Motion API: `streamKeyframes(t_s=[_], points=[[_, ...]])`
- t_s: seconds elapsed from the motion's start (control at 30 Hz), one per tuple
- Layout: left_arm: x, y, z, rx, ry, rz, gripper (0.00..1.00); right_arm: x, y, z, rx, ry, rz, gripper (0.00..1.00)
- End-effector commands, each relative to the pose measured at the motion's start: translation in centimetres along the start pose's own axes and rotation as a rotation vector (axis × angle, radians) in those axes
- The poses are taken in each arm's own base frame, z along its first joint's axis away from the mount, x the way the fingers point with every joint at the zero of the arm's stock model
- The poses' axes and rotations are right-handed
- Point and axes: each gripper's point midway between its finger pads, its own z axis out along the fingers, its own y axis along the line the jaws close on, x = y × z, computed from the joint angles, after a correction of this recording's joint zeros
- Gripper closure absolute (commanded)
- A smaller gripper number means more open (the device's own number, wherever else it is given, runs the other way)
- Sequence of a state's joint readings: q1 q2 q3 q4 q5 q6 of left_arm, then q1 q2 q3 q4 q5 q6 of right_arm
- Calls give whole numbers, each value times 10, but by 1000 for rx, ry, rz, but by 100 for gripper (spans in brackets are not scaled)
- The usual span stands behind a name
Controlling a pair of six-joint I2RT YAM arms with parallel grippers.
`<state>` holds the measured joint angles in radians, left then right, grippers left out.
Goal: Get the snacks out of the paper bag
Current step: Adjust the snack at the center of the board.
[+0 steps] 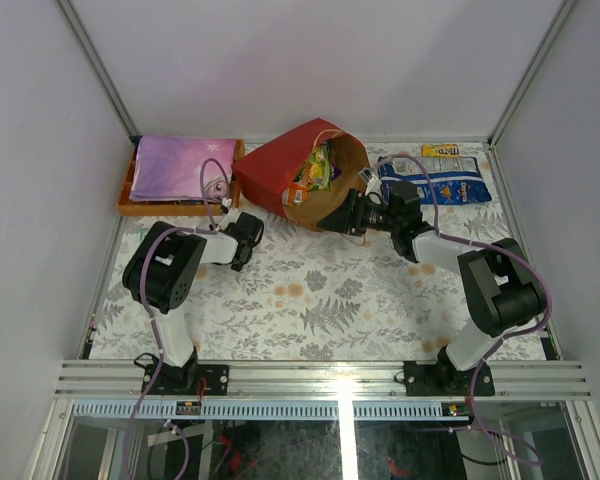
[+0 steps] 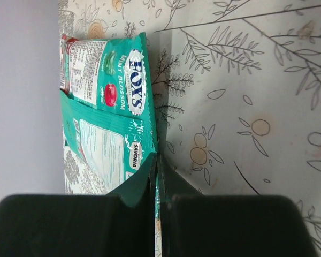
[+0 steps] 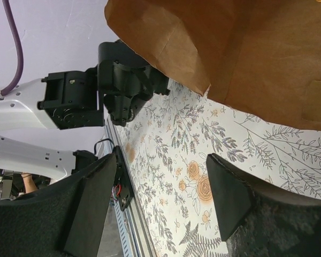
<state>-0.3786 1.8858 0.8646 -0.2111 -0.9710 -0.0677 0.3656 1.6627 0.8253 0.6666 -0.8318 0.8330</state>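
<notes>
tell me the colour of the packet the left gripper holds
Teal green packet, with white print; clearest in the left wrist view.

An orange tray (image 1: 127, 197) sat in the far left corner of the table (image 1: 320, 300). A flat purple thing (image 1: 180, 167) lay in it. The table had leaves and orange flowers printed all over it. A metal rail (image 1: 320, 378) ran along its near edge.

Snacks (image 1: 316, 170) half hidden in paper bag (image 1: 270, 172)
</notes>
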Motion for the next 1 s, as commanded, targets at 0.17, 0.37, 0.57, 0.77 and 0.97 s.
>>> streamKeyframes(t_s=[0.17,0.37,0.57,0.77,0.97], points=[[-28,-28,-5,235,-124,17,100,-8,27,-3,-71,-23,-80,24],[-41,-36,-16,332,-128,15,100,-13,34,-6,-71,-36,-104,24],[-21,-47,-1,316,-74,183,100,-17,44,-11,-66,-49,-141,24],[-10,-53,11,291,-49,271,100,-19,53,-15,-79,-49,-156,24],[-12,-36,24,264,-38,273,100,-19,55,-15,-86,-51,-158,24]])
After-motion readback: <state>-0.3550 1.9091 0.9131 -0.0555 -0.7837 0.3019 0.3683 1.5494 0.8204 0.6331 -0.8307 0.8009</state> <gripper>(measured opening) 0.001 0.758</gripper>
